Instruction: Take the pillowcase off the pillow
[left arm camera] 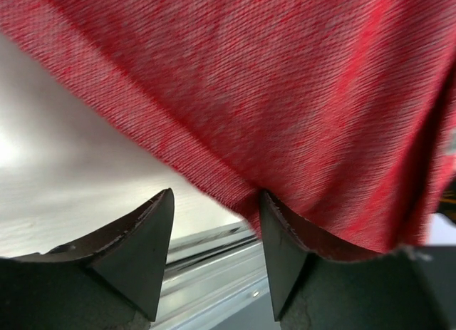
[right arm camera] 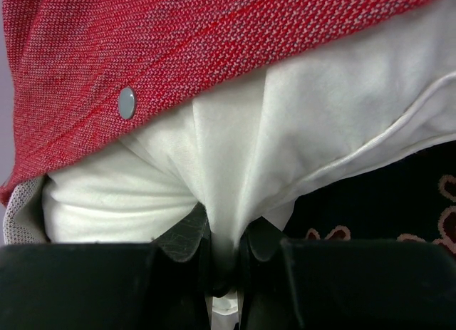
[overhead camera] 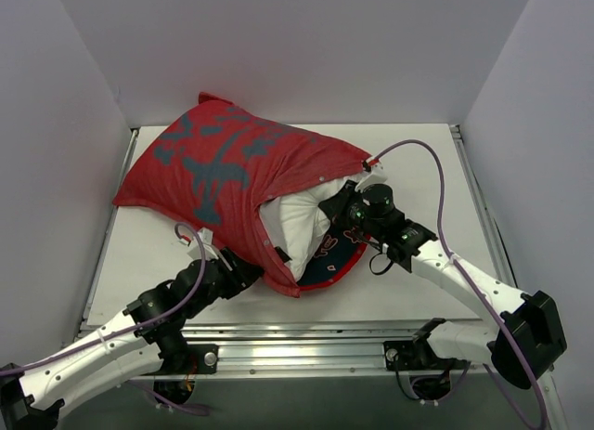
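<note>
The red pillowcase (overhead camera: 218, 165) with grey-blue markings lies across the table's middle and left, its open end toward the right arm. The white pillow (overhead camera: 295, 224) bulges out of that opening, above the navy lining (overhead camera: 339, 260). My right gripper (overhead camera: 336, 210) is shut on a pinch of the pillow's white fabric (right arm camera: 285, 116), seen up close (right arm camera: 224, 227) under the red hem (right arm camera: 142, 45) with a snap (right arm camera: 127, 102). My left gripper (overhead camera: 252, 267) is at the pillowcase's near lower edge. Its jaws (left arm camera: 216, 194) stand apart, and the red cloth (left arm camera: 285, 95) drapes over the right finger.
Grey walls close in the white table (overhead camera: 418, 161) on the left, back and right. An aluminium rail (overhead camera: 306, 342) runs along the near edge. A purple cable (overhead camera: 436, 170) loops above the right arm.
</note>
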Controlling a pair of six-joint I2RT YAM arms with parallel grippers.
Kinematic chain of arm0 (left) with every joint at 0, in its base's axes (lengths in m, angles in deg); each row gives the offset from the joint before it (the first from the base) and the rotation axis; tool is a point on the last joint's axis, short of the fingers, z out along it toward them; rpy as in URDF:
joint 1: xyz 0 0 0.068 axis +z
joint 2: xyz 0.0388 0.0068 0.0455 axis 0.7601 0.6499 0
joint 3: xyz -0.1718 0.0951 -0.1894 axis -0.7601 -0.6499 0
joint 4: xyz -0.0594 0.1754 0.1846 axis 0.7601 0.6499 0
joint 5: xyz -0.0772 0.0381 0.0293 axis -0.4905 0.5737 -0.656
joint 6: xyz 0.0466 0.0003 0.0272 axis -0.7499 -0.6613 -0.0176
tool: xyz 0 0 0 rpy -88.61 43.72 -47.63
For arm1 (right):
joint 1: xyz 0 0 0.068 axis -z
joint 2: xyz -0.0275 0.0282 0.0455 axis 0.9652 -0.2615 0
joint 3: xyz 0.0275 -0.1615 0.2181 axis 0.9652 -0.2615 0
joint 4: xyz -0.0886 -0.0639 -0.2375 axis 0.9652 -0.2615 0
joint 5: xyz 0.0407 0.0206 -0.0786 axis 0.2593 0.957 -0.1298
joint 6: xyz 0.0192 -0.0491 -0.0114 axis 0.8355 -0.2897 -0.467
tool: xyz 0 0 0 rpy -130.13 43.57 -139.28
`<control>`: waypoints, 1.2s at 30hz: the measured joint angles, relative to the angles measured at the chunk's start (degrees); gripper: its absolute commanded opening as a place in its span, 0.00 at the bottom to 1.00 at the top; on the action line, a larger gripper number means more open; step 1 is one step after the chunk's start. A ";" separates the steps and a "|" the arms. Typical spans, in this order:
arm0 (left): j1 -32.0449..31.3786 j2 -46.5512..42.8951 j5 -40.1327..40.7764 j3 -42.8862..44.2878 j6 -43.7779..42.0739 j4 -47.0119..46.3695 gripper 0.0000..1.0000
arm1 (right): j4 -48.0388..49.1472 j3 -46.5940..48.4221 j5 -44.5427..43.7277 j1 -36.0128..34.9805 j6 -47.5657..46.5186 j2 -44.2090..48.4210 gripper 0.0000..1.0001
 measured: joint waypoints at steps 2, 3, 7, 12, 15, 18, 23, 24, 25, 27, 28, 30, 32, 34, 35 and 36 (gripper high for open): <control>0.00 -0.07 0.15 -1.29 0.70 -3.56 0.56 | 0.24 -0.39 0.00 0.00 0.17 0.00 0.00; 0.00 -0.11 0.28 -2.12 1.16 -5.46 0.54 | 0.50 -0.66 0.00 0.02 0.20 0.00 0.00; 0.00 0.07 0.31 -4.79 2.71 -10.95 0.50 | 1.03 -1.20 0.00 0.02 0.61 0.00 0.00; 0.00 1.11 0.28 -6.60 4.35 -15.50 0.14 | 1.77 -1.75 0.04 0.02 1.03 0.02 0.00; 0.00 1.51 1.01 -6.60 3.91 -15.87 0.02 | 1.79 -1.75 0.24 0.39 1.07 0.02 0.00; 0.00 0.85 3.76 -6.10 2.93 -13.55 0.02 | 1.60 -1.75 2.73 2.14 1.57 0.17 0.00; 0.24 -2.67 14.12 -4.07 3.06 -3.67 0.02 | -1.31 -1.75 8.85 8.72 2.78 2.49 0.00; 0.28 -3.63 16.85 -3.85 3.61 -1.68 0.02 | -2.34 -1.75 10.19 9.90 2.80 3.50 0.00; 0.28 -4.31 19.10 -3.76 4.26 -0.33 0.02 | -3.39 -1.75 11.76 10.84 2.93 4.50 0.00; 0.31 -4.96 23.45 -3.58 5.53 1.57 0.02 | -4.90 -1.75 15.98 12.33 3.58 6.27 0.00; 0.31 -4.98 25.40 -3.54 5.92 1.99 0.02 | -5.18 -1.75 18.56 12.90 4.22 6.86 0.00; 0.33 -4.42 29.75 -3.54 6.69 2.45 0.02 | -4.92 -1.75 24.30 14.05 5.75 7.21 0.00; 0.33 -2.99 33.29 -3.50 6.99 2.29 0.02 | -4.74 -1.75 28.37 14.58 6.51 7.23 0.00; 0.37 -0.61 36.50 -3.32 6.45 1.20 0.04 | -4.98 -1.77 31.04 14.67 6.49 7.28 0.00; 0.44 0.87 37.94 -3.30 5.46 0.11 0.06 | -5.38 -1.77 31.95 14.69 5.86 7.34 0.00; 0.57 2.47 39.06 -3.26 4.39 -1.46 0.07 | -6.03 -1.73 32.61 14.69 5.14 7.50 0.00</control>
